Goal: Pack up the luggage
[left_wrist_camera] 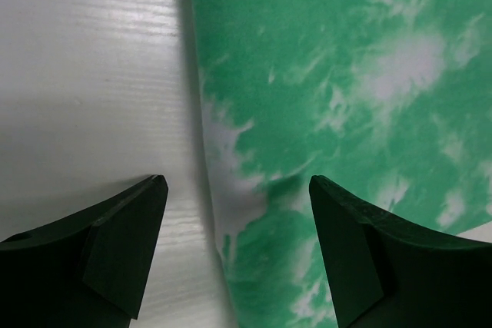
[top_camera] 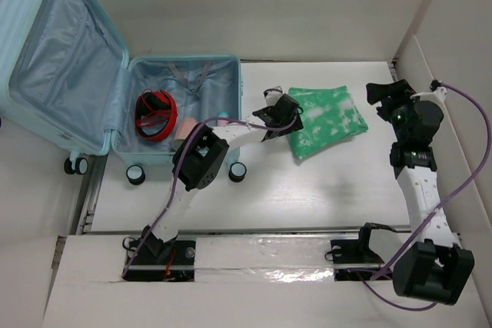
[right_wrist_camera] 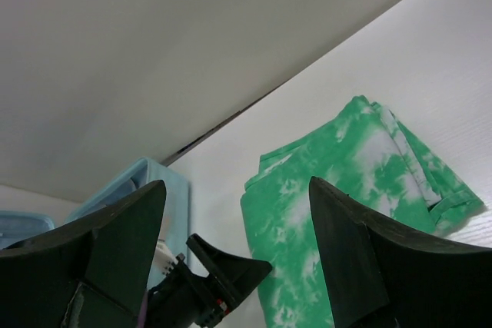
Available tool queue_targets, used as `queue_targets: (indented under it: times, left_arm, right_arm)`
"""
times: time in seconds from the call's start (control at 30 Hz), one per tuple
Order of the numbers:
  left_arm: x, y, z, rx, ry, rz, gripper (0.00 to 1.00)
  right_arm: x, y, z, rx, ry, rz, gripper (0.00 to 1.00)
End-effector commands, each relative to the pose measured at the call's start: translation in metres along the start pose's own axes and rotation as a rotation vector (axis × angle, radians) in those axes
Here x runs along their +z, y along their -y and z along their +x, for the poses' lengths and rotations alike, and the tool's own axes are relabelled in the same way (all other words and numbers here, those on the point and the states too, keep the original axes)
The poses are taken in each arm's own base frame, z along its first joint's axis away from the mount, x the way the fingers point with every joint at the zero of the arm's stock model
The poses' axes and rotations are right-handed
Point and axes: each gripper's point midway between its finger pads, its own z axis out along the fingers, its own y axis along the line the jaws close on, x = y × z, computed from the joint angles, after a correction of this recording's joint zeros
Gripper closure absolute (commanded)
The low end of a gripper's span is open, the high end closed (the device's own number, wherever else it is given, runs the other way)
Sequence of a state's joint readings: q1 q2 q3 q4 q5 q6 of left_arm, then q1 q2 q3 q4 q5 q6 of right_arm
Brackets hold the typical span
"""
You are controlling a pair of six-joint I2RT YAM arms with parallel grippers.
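White wood-grain boarding makes up the table (top_camera: 323,190), which is closed in by pale walls behind and on the right. By far the largest object is the luggage (top_camera: 61,59). It is laid open at the far left of the table, with its ribbed aqua lid swung up and out to the left so that the light blue lining is shown. The shallower base half is set flat just to the right of the lid, and the casters are turned toward the near edge.

A folded green-and-white tie-dye cloth (top_camera: 327,120) is spread on the table to the right of the luggage, apart from it and outside it.

The left gripper (left_wrist_camera: 237,186) is held low over the left edge of this cloth with its jaws parted. One finger is seen above bare table and the other above the fabric — whether either touches cannot be told. The right gripper (right_wrist_camera: 237,190) is raised near the cloth's right side, and it too is spread wide, with nothing between its fingers.

Inside the base half a red-and-black looped item (top_camera: 155,113) is lodged, with a small pinkish item (top_camera: 184,130) just beside it. Smallest of all, black-and-white wheels (top_camera: 135,175) are seen along the near side of the case.
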State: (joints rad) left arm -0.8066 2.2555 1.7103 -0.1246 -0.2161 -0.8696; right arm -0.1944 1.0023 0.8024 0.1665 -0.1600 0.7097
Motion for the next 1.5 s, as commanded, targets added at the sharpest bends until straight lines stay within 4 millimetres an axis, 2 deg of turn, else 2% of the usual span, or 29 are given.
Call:
queue_targets:
  times: [0.0,0.17,0.3,0.37,0.4,0.47,0.5,0.53,0.67,0.7,0.8,0.83,0.87,0.9,0.93,1.0,1.03,1.07,1.1,1.13,1.17,1.2,1.23,1.3,1.33,1.37,1.4,1.43,1.47]
  left_arm:
    - [0.007,0.007,-0.012,-0.067,0.02,-0.015,0.28]
    - [0.022,0.01,-0.003,-0.086,-0.006,-0.016,0.32]
    - [0.029,0.018,-0.005,-0.095,0.002,0.012,0.42]
    - [0.03,0.028,-0.007,-0.09,0.007,0.063,0.53]
    - [0.031,0.031,-0.006,-0.081,0.007,0.084,0.64]
    - [0.028,0.045,-0.01,-0.059,0.014,0.152,0.78]
    - [0.023,0.051,-0.014,-0.05,0.027,0.186,0.92]
    - [0.019,0.059,-0.021,-0.031,0.05,0.221,0.99]
    - [-0.012,0.081,-0.055,0.04,0.118,0.307,1.0]
    - [-0.029,0.09,-0.077,0.048,0.158,0.334,1.0]
    - [-0.062,0.103,-0.106,0.113,0.207,0.385,1.0]
    - [-0.083,0.106,-0.127,0.116,0.239,0.404,1.0]
    - [-0.093,0.101,-0.144,0.115,0.255,0.413,1.0]
    - [-0.116,0.104,-0.163,0.124,0.288,0.44,1.0]
    - [-0.126,0.101,-0.174,0.128,0.299,0.447,1.0]
    - [-0.146,0.084,-0.207,0.135,0.33,0.456,1.0]
    - [-0.166,0.076,-0.223,0.136,0.353,0.448,1.0]
    - [-0.176,0.067,-0.235,0.137,0.369,0.441,1.0]
    - [-0.177,0.041,-0.253,0.123,0.388,0.396,1.0]
    - [-0.196,0.028,-0.265,0.125,0.417,0.379,1.0]
    - [-0.202,0.014,-0.273,0.118,0.425,0.366,1.0]
    - [-0.196,-0.009,-0.27,0.106,0.405,0.328,1.0]
    - [-0.214,-0.038,-0.292,0.078,0.456,0.293,1.0]
    - [-0.222,-0.078,-0.302,0.047,0.484,0.222,1.0]
    - [-0.227,-0.119,-0.307,0.009,0.504,0.165,1.0]
    - [-0.229,-0.137,-0.307,-0.013,0.503,0.151,1.0]
    - [-0.23,-0.175,-0.304,-0.055,0.507,0.1,1.0]
    - [-0.225,-0.178,-0.293,-0.059,0.484,0.106,1.0]
    - [-0.228,-0.205,-0.296,-0.091,0.496,0.073,1.0]
  right_arm:
    - [-0.01,-0.012,0.0,-0.031,0.005,-0.055,0.19]
    - [-0.022,-0.034,0.0,-0.043,0.013,-0.129,0.2]
    - [-0.028,-0.041,-0.002,-0.041,0.025,-0.155,0.21]
    - [-0.031,-0.045,-0.003,-0.042,0.027,-0.169,0.21]
    - [-0.033,-0.047,-0.004,-0.042,0.029,-0.177,0.21]
    - [-0.038,-0.056,-0.001,-0.039,0.019,-0.215,0.21]
    - [-0.04,-0.061,0.002,-0.038,0.009,-0.235,0.21]
    - [-0.041,-0.063,0.002,-0.04,0.007,-0.244,0.22]
    - [-0.045,-0.074,0.006,-0.048,-0.002,-0.278,0.22]
    - [-0.045,-0.075,0.005,-0.05,-0.001,-0.279,0.22]
    - [-0.045,-0.076,0.008,-0.051,-0.007,-0.282,0.22]
    - [-0.045,-0.074,0.009,-0.056,-0.007,-0.275,0.22]
    - [-0.044,-0.071,0.008,-0.057,-0.002,-0.263,0.22]
    - [-0.043,-0.069,0.009,-0.058,-0.002,-0.254,0.22]
    - [-0.044,-0.07,0.011,-0.058,-0.005,-0.258,0.22]
    - [-0.043,-0.067,0.012,-0.059,-0.001,-0.249,0.22]
    - [-0.042,-0.066,0.013,-0.058,0.001,-0.247,0.22]
    - [-0.041,-0.063,0.015,-0.056,-0.001,-0.241,0.22]
    - [-0.04,-0.063,0.015,-0.053,0.002,-0.242,0.22]
    - [-0.038,-0.061,0.016,-0.051,-0.001,-0.237,0.22]
    - [-0.038,-0.06,0.016,-0.05,0.0,-0.233,0.22]
    - [-0.037,-0.059,0.016,-0.051,-0.001,-0.227,0.22]
    - [-0.037,-0.059,0.016,-0.051,-0.002,-0.226,0.22]
    - [-0.036,-0.058,0.017,-0.052,-0.004,-0.224,0.22]
    - [-0.036,-0.059,0.016,-0.054,-0.001,-0.225,0.22]
    - [-0.036,-0.058,0.018,-0.053,-0.006,-0.224,0.22]
    - [-0.036,-0.058,0.018,-0.055,-0.005,-0.227,0.22]
    - [-0.035,-0.058,0.018,-0.057,-0.006,-0.226,0.22]
    - [-0.035,-0.058,0.019,-0.055,-0.008,-0.229,0.22]
